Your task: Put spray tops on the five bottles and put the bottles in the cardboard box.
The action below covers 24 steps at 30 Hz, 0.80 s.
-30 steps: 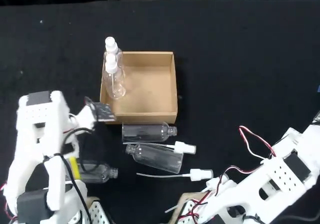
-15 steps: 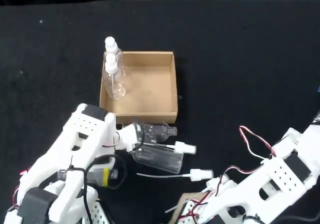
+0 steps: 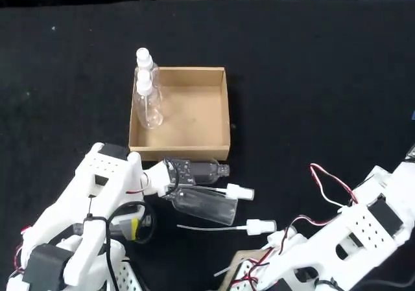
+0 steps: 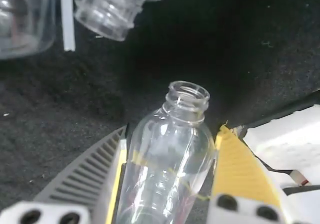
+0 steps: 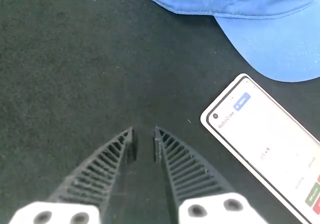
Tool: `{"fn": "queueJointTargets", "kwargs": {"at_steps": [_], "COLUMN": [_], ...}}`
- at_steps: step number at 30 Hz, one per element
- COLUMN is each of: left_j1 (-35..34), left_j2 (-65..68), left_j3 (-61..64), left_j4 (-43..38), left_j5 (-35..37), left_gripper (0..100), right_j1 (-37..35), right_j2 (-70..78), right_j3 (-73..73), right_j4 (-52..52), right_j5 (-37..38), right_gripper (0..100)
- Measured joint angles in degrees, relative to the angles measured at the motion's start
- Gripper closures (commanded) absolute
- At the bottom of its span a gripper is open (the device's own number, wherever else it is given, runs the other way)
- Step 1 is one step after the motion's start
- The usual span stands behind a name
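Observation:
A clear, open-necked bottle [image 3: 206,170] lies under the left arm. My left gripper [image 3: 176,174] is part open around its body; the bottle [image 4: 170,149] sits between the fingers with its neck pointing away. A second uncapped bottle [image 3: 202,204] lies beside it, and its neck [image 4: 107,14] shows close ahead. A third bottle [image 3: 133,224] lies just in front of the cardboard box. Two loose spray tops [image 3: 239,192] [image 3: 260,226] rest nearby. Two capped bottles [image 3: 146,96] stand in the box's left side. My right gripper [image 5: 145,136] is shut, holding nothing.
The right arm [image 3: 350,232] lies low at the table's near right corner with red and white wires. A phone [image 5: 265,144] and a blue cap [image 5: 240,19] lie on the black cloth near the right gripper. The box's right half is open floor.
The left arm swung right from the box's near left corner and lowered its gripper over the bottle at the left. The right arm has not moved.

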Motion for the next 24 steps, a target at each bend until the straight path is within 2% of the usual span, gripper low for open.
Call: {"fn": "queueJointTargets", "kwargs": {"at_steps": [7,11,15,19,24], "left_j1": [-0.09,-2.46,-4.84,-5.45,-6.07], "left_j2": [0.00,0.00,0.00,0.00,0.00], "left_j3": [-0.70,-5.01,-5.54,-3.25,2.29], "left_j4": [2.29,6.33,6.86,4.13,-4.66], "left_j5": [0.00,0.00,0.00,-1.14,-1.58], "left_gripper": [74,71,72,73,73], "right_j1": [0.00,0.00,0.00,0.00,0.00], "right_j2": [0.00,0.00,0.00,0.00,0.00], "right_j3": [0.00,0.00,0.00,0.00,0.00], "right_j4": [0.00,0.00,0.00,0.00,0.00], "right_j5": [0.00,0.00,0.00,0.00,0.00], "right_gripper": [94.6,94.6,94.6,94.6,94.6]}}
